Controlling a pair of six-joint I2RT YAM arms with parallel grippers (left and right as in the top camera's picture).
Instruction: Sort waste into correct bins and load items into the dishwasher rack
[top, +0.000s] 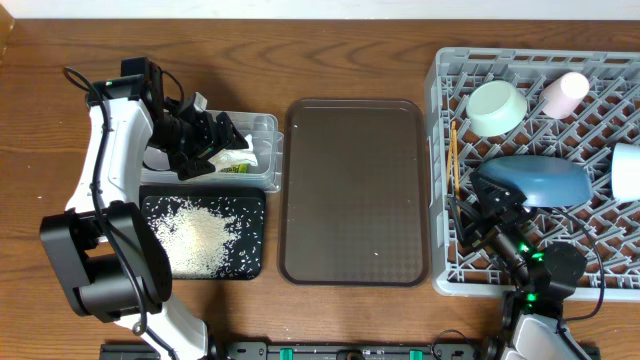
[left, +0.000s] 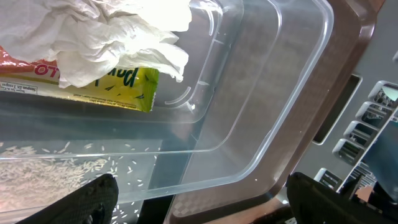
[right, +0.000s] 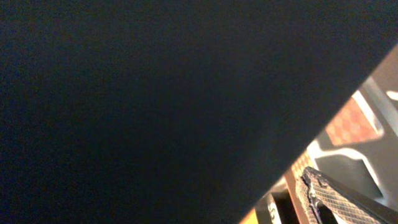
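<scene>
The crumpled white tissue (top: 232, 157) and the yellow-green snack wrapper (top: 236, 169) lie in the clear tub (top: 268, 128); the left wrist view shows the tissue (left: 118, 37) on top of the wrapper (left: 124, 90). Rice grains (top: 200, 232) cover the black tray (top: 252, 262). My left gripper (top: 205, 140) is open and empty over the tub (left: 205, 205). In the dishwasher rack (top: 440, 260) are the mint bowl (top: 497, 107), a pink cup (top: 565, 92), a white cup (top: 626, 170), chopsticks (top: 453, 160) and the tilted blue plate-bowl (top: 540, 180). My right gripper (top: 497, 212) is at its left edge; the plate-bowl (right: 155, 93) fills the right wrist view, and one finger shows far to the side.
The large brown serving tray (top: 355, 190) lies between the bins and the rack; its rim also shows in the left wrist view (left: 348, 68). The black tray sits right in front of the clear tub. The left arm's base stands at the front left.
</scene>
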